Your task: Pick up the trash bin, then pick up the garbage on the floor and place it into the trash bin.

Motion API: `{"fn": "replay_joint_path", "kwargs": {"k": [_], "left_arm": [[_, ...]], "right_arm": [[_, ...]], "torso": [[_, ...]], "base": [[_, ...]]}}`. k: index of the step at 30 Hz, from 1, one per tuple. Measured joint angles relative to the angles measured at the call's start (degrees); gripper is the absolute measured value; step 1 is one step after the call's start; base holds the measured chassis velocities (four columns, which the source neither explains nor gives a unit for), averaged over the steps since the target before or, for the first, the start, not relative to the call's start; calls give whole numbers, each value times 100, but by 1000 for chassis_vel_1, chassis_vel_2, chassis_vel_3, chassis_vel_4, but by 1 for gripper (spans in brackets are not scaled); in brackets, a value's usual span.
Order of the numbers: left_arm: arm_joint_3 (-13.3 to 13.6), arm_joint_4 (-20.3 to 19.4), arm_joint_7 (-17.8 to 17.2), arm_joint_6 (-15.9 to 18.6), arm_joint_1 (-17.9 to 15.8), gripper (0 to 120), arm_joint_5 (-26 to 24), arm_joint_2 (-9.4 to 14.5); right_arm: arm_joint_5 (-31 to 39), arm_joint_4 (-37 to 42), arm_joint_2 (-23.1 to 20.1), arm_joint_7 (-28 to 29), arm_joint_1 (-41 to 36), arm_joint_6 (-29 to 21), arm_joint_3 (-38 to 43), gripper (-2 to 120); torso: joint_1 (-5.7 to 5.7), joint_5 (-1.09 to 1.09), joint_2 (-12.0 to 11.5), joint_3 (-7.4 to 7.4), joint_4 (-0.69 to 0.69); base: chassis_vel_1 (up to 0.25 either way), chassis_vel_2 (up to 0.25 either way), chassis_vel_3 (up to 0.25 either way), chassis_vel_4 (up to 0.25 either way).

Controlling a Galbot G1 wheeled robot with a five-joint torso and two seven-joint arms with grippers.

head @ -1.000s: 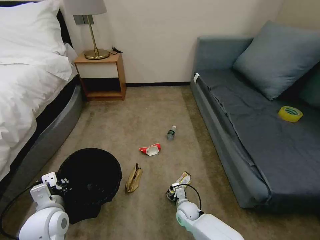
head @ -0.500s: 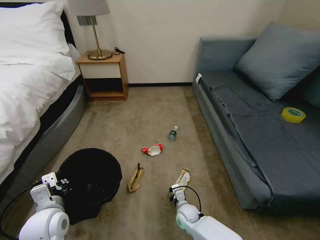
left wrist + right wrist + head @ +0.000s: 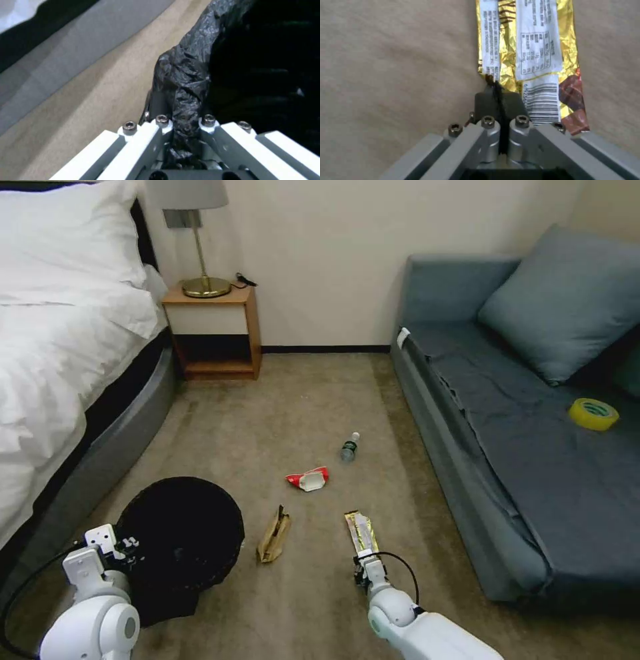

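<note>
The black trash bin (image 3: 180, 527) stands on the carpet at the lower left, and my left gripper (image 3: 127, 547) is shut on its rim. The left wrist view shows the crinkled liner (image 3: 186, 75) pinched between those fingers (image 3: 185, 125). The garbage lies ahead. A gold-silver snack wrapper (image 3: 360, 532) is stretched flat on the floor, and my right gripper (image 3: 363, 570) is at its near end. In the right wrist view the fingers (image 3: 498, 100) are shut at the wrapper's (image 3: 536, 50) edge. A brown paper bag (image 3: 273, 535), a red-and-white packet (image 3: 308, 479) and a small bottle (image 3: 349, 447) lie farther out.
A white bed (image 3: 60, 347) runs along the left. A wooden nightstand (image 3: 217, 333) with a lamp stands at the back wall. A grey sofa (image 3: 533, 447) on the right carries a yellow tape roll (image 3: 593, 414). Open carpet (image 3: 293, 407) lies between them.
The head camera has swung, shifting the whole scene rightward. My right gripper has drawn back toward me, and the wrapper, bunched before, now lies stretched out long. The left gripper still holds the bin.
</note>
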Motion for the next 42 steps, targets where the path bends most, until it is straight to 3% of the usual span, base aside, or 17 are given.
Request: {"fn": "replay_joint_path", "kwargs": {"k": [5, 18, 27, 29, 35, 42], "left_arm": [[52, 4, 0, 1, -25, 2, 19, -19], [134, 41, 3, -1, -44, 2, 75, -40], [272, -2, -5, -11, -25, 2, 38, -45], [396, -83, -6, 12, -22, 2, -67, -64], [519, -156, -6, 33, 11, 2, -113, -91], [579, -191, 0, 33, 27, 2, -121, -126]], "right_arm": [[45, 445, -359, 52, -44, -17, -7, 0], [180, 1605, -807, 189, -171, -44, 64, 0], [402, 3120, -1164, 177, -188, 18, 202, 0], [838, 4149, -1271, 88, 39, 138, 29, 0], [1572, 5012, -1064, 111, 1107, 338, -808, 0], [2030, 4881, -356, 311, 1823, 432, -1819, 0]], "torso": [[0, 5, -1, 0, 7], [0, 10, 0, -2, 10], [0, 10, 1, -2, 10], [0, 9, 2, -3, 10], [0, 7, 2, -3, 12], [0, 8, 2, -3, 11]], "base": [[-11, -7, 0, -6], [0, 0, 0, 0], [0, 0, 0, 0], [0, 0, 0, 0], [0, 0, 0, 0], [0, 0, 0, 0]]}}
